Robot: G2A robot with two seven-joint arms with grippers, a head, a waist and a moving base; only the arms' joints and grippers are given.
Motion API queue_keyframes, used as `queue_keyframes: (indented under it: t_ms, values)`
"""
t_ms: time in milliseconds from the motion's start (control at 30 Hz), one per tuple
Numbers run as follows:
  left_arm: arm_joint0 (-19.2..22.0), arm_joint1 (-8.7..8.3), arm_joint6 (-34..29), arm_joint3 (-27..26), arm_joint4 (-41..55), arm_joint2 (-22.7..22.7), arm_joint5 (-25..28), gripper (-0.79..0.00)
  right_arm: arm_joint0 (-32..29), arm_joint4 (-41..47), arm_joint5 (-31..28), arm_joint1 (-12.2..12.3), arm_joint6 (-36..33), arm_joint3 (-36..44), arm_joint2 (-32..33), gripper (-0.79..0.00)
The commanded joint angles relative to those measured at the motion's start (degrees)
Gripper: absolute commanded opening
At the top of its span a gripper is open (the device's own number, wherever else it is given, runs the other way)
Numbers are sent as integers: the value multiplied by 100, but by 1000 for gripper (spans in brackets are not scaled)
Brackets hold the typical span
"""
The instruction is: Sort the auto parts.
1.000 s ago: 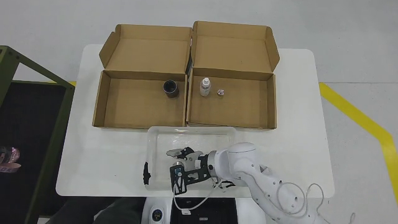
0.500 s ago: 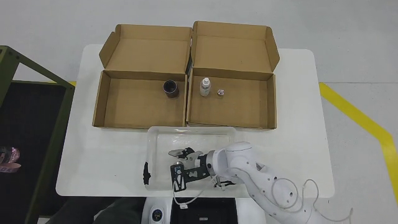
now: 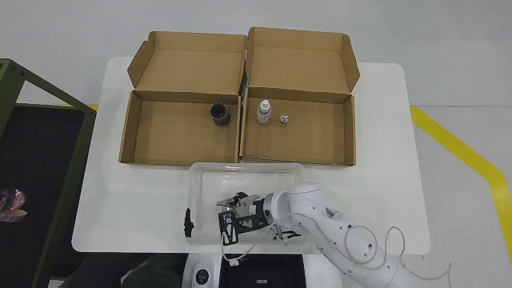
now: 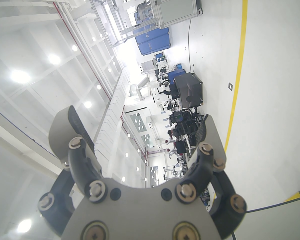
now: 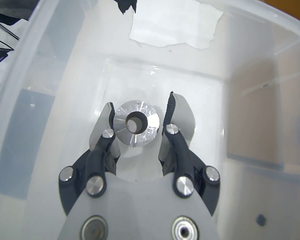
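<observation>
Silver holed disc (image 5: 150,126) in clear tub (image 5: 265,8), black cylinder (image 3: 219,114) left box (image 3: 160,140), white bottle (image 3: 264,112) right box (image 3: 320,140)

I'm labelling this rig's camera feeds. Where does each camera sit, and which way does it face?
Top view: above the arms, looking down at the white table, cardboard boxes and clear bin; the right arm shows.
Left wrist view: on the left wrist, facing away from the table into the hall; its open left gripper shows.
Right wrist view: on the right wrist, looking into the bin; the right gripper brackets a metal ring.
Shared: top and right wrist views show the bin and right gripper.
</observation>
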State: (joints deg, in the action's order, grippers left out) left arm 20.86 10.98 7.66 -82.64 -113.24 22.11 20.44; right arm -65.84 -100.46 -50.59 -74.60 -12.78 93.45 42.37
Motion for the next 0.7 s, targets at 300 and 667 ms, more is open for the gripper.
queue_keyframes:
  t_ms: [300,667]
  values:
    - [0,0,0,0,0,0,0,0,118,169,-76,-1,148,23,-67,-785]
    - [0,0,0,0,0,0,0,0,184,557,-95,47,434,350,162,-785]
